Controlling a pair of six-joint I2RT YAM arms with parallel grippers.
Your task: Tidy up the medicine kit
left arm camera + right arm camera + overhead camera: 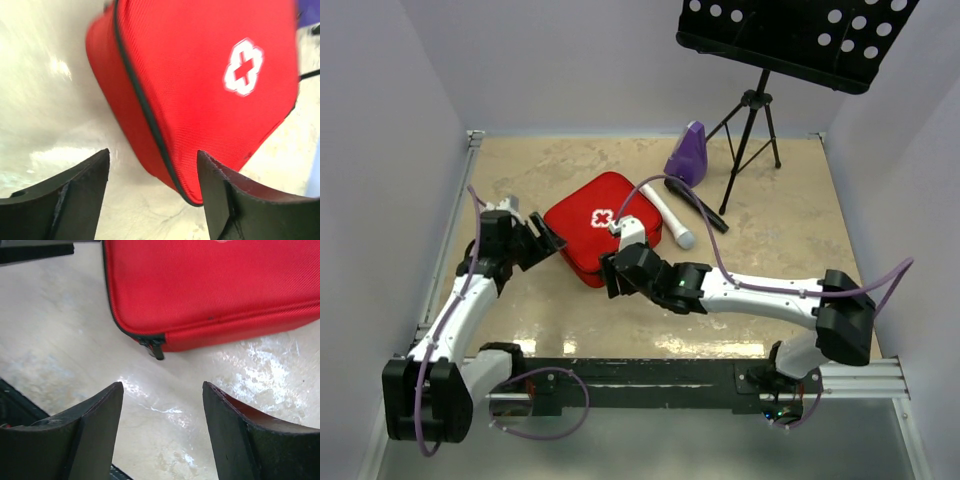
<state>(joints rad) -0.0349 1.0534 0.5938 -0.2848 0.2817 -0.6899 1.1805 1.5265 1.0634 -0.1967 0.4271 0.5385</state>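
The red medicine kit (595,220) lies closed on the table, its white cross emblem (603,219) facing up. My left gripper (546,240) is open at the kit's left corner; in the left wrist view the kit (200,75) is ahead and its near corner sits between the fingers (82,190). My right gripper (610,277) is open just short of the kit's near corner. In the right wrist view the kit (215,285) is ahead and its black zip pull (156,348) hangs at the corner, beyond the open fingers (235,435).
A purple wedge-shaped metronome (687,153) stands behind the kit. A white microphone (668,214) and a black microphone lie right of the kit. A black music stand (750,120) rises at the back right. White walls enclose the table.
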